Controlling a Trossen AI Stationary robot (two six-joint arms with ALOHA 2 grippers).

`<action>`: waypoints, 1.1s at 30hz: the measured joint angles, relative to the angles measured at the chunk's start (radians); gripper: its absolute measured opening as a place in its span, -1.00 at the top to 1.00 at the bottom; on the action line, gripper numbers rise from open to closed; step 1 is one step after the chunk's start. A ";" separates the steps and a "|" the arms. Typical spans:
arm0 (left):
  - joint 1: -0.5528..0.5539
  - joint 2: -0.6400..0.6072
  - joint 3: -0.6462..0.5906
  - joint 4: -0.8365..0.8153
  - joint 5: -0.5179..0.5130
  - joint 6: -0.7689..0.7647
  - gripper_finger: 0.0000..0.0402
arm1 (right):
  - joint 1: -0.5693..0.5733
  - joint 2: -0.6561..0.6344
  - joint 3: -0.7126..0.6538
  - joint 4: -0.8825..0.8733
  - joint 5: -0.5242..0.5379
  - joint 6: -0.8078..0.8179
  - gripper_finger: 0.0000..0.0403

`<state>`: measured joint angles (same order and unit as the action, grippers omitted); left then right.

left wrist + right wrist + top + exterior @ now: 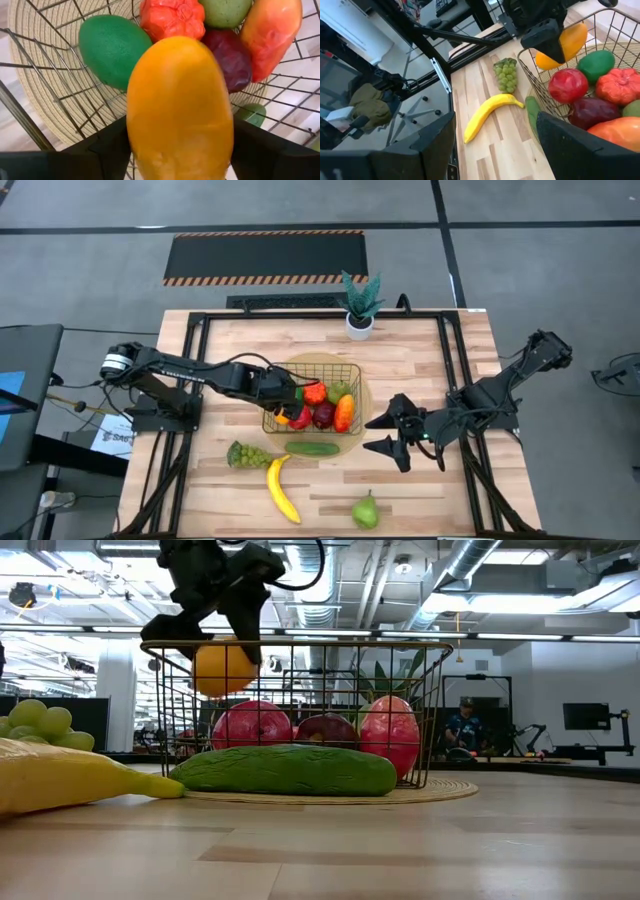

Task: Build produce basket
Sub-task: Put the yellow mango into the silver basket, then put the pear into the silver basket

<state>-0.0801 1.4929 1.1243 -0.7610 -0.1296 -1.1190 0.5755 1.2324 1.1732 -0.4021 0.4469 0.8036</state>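
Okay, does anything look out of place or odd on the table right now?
Nothing stands out. The left gripper holds an orange-yellow plastic fruit over the upright gold wire-mesh basket; the right gripper waits open beside it.

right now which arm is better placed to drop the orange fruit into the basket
Left. The left tool already has the orange fruit between its fingers over the basket, above the fruit already inside. The right tool hovers open and empty above the table beside the basket.
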 joint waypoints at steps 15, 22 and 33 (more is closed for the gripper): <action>-0.008 -0.004 0.035 -0.030 0.071 -0.028 -0.65 | 0.000 0.000 0.000 -0.050 -0.003 0.007 -0.47; -0.034 -0.005 0.151 -0.129 0.043 0.002 -0.65 | 0.017 0.032 0.000 -0.173 -0.055 0.115 -0.47; -0.187 -0.005 0.256 -0.165 0.012 0.003 -0.65 | 0.147 0.357 0.002 -0.065 -0.259 0.247 -0.47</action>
<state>-0.2673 1.4879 1.3804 -0.9262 -0.1178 -1.1163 0.7228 1.5896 1.1756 -0.4674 0.1878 1.0505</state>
